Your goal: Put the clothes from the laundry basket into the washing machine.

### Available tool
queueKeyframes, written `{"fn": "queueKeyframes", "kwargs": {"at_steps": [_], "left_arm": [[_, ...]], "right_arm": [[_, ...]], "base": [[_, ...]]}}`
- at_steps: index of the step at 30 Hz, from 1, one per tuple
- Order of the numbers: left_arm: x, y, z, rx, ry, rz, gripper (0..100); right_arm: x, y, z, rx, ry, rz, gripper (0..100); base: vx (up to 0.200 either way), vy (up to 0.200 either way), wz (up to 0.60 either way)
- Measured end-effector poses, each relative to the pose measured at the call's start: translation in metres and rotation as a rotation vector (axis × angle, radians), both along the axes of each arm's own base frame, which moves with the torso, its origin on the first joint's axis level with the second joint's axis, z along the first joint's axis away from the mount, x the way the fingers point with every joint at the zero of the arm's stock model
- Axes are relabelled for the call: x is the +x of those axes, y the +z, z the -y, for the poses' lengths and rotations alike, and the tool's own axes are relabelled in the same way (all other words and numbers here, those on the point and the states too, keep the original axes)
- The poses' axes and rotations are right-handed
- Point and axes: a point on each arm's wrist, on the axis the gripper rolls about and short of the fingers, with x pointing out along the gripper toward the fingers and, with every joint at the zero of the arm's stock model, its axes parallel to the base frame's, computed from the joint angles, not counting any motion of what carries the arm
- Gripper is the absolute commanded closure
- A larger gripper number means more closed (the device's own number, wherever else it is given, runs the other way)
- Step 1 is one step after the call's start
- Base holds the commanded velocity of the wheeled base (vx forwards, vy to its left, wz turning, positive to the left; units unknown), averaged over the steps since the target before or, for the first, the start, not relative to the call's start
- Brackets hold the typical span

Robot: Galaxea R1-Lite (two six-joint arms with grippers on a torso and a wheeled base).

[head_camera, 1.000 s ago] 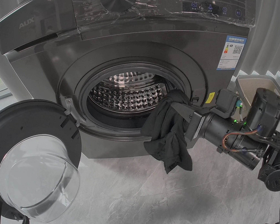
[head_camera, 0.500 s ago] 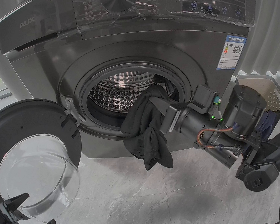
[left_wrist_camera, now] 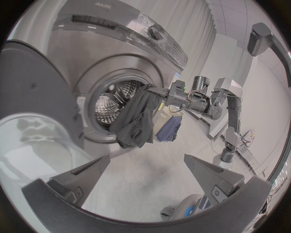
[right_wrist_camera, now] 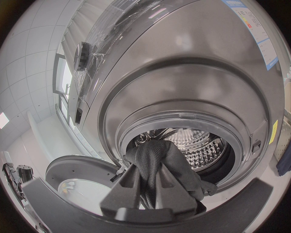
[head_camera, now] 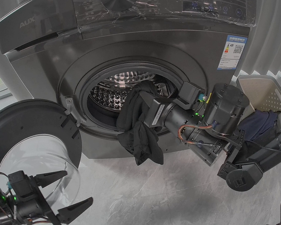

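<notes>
My right gripper [head_camera: 144, 92] is shut on a black garment [head_camera: 136, 124] at the mouth of the washing machine [head_camera: 122, 51]. The cloth [right_wrist_camera: 157, 159] bunches between the fingers [right_wrist_camera: 171, 188] and hangs over the lower lip of the drum opening [head_camera: 119, 93] toward the floor. In the left wrist view the black garment [left_wrist_camera: 135, 116] droops from the right gripper [left_wrist_camera: 151, 89] before the opening. The laundry basket [head_camera: 265, 92] stands at the right of the machine with a dark blue garment [head_camera: 257, 123] in it. My left gripper [head_camera: 64, 189] is open low at the left, near the door, holding nothing.
The machine's round door [head_camera: 30, 150] with its glass bowl stands swung open at the left, close to my left gripper. Grey tiled floor [head_camera: 148, 198] lies free in front of the machine. Curtains [head_camera: 271, 41] hang behind at the right.
My right gripper has carried the black garment left, from the opening's right rim to its middle. My left gripper has moved further into the head view at the lower left.
</notes>
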Motion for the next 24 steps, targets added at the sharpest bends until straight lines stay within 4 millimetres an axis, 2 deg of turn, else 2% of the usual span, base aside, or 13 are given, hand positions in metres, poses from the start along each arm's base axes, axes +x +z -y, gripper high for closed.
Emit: {"fn": "queueKeyframes", "kwargs": {"at_steps": [5,10,24], "left_arm": [[0.028,-0.003,0.031,-0.03,-0.056,0.022,0],[0.05,-0.019,0.057,-0.021,-0.092,-0.01,0],[0.096,-0.055,0.101,-0.031,-0.103,-0.092,0]], "right_arm": [[0.002,-0.001,-0.003,0.008,-0.007,0.001,100],[0.002,-0.001,-0.004,0.014,-0.011,0.004,100],[0.002,-0.001,-0.005,0.027,-0.014,0.013,100]], "base": [[0.0,0.0,0.0],[0.0,0.0,0.0],[0.0,0.0,0.0]]}}
